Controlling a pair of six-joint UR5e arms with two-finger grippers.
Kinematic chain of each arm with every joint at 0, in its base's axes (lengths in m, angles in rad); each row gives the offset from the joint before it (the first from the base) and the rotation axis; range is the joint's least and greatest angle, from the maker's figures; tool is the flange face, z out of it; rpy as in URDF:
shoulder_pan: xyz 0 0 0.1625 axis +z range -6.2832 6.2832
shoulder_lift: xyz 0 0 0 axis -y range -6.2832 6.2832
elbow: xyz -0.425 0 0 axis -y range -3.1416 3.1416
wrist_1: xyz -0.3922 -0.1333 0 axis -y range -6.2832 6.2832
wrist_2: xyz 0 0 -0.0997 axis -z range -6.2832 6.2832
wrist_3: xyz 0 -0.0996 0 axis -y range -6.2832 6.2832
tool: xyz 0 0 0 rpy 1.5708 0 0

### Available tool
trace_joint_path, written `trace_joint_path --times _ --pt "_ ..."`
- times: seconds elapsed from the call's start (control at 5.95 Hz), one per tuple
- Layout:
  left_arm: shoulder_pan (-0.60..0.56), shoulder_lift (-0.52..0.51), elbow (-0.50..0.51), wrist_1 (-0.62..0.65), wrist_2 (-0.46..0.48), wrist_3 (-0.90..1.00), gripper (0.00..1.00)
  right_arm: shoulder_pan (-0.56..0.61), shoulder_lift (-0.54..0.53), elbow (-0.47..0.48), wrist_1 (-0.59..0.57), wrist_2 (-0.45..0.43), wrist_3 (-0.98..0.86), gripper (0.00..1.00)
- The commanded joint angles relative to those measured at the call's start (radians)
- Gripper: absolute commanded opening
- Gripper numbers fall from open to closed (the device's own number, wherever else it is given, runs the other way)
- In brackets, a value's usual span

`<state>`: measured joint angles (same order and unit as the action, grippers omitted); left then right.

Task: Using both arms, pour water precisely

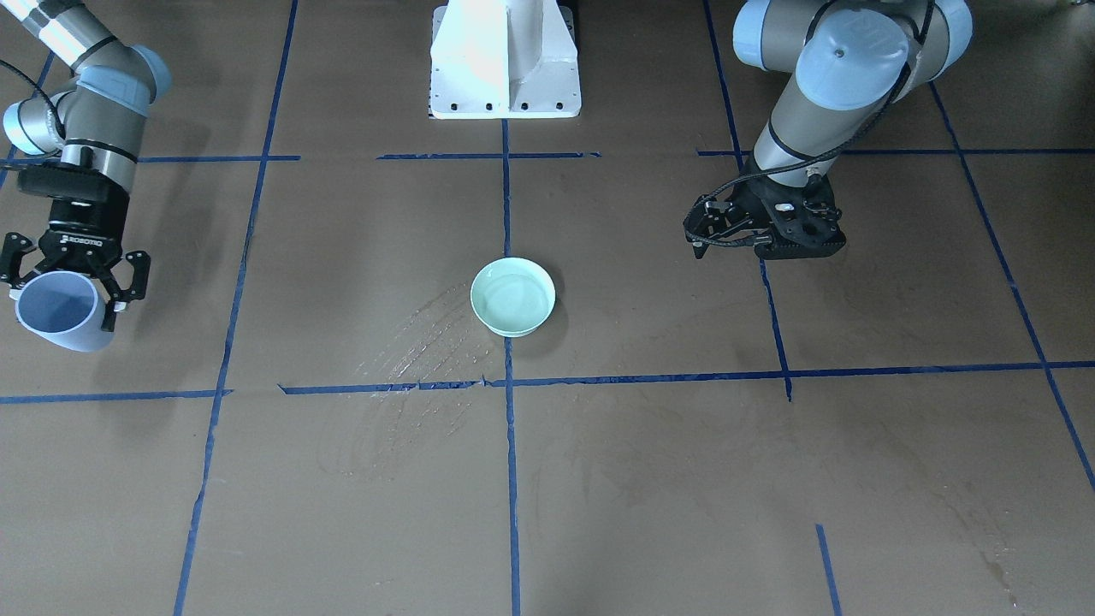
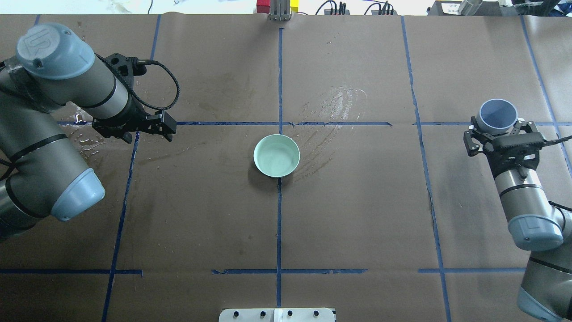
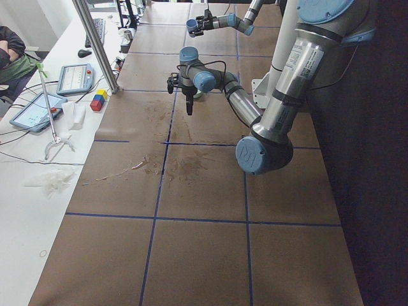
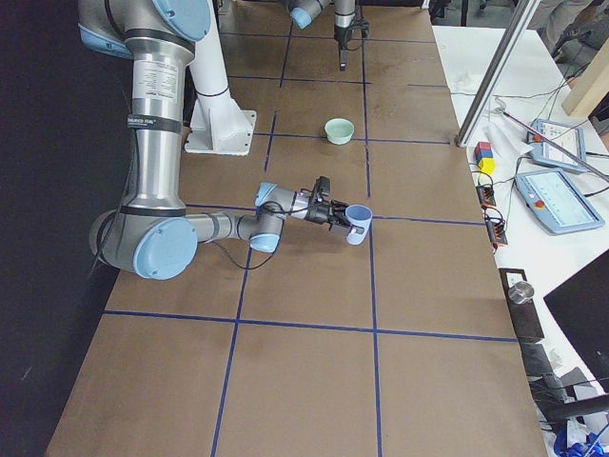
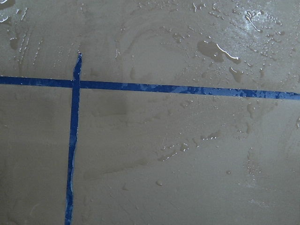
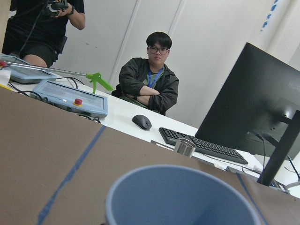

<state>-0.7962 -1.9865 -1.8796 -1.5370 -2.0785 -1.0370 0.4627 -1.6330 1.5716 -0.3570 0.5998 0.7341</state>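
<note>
The right gripper is gripping a blue cup, tilted outward, well apart from the green bowl at table centre. The bowl looks empty; wet streaks are lying on the paper just beside it. The left gripper is hovering empty over damp paper, fingers wide open. Judgement: pouring appears yet to start, with the cup being carried toward the bowl. Next move calls for bringing the cup to the bowl.
</note>
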Motion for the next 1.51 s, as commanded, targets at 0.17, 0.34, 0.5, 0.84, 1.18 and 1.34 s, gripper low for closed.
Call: trace_joint_path --times 0.17,0.34,0.5,0.84,1.18,1.34 --pt "0.000 -0.002 -0.001 0.000 0.000 0.000 1.00 -0.016 0.152 0.016 -0.060 0.014 -0.151 0.10" --pt "0.000 -0.002 -0.001 0.000 0.000 0.000 1.00 -0.039 0.185 0.039 -0.062 0.015 -0.224 0.01" --pt "-0.001 0.000 -0.001 0.000 0.000 0.000 1.00 -0.058 0.189 0.080 -0.091 0.015 -0.240 0.00" --pt "0.000 0.000 -0.001 0.000 -0.002 0.000 1.00 -0.094 0.345 0.145 -0.314 0.003 -0.288 0.00" --pt "0.000 -0.002 -0.001 0.000 -0.002 0.000 1.00 -0.125 0.494 0.151 -0.582 -0.011 -0.286 0.00" --pt "0.000 -0.002 -0.001 -0.002 -0.002 0.000 1.00 -0.147 0.540 0.145 -0.693 -0.034 -0.285 0.00"
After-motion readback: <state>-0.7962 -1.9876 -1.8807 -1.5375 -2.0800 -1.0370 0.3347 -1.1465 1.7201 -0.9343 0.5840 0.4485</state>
